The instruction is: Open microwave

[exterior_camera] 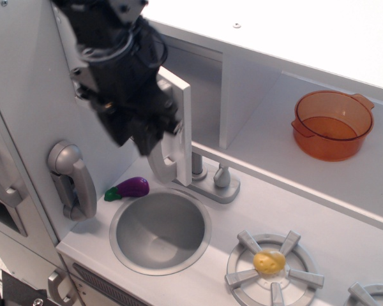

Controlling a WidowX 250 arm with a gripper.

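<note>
The microwave [179, 121] door looks like matt light-grey painted board, its bar handle smooth grey plastic. The gripper [143, 131] in front of it is black, apparently hard plastic, though blurred. Below the microwave, the sink [159, 231] bowl has a dull brushed-metal sheen. Right of the microwave, the orange pot [332, 124] is glossy translucent plastic. Left of the sink, the eggplant [129, 188] is shiny plastic.
</note>
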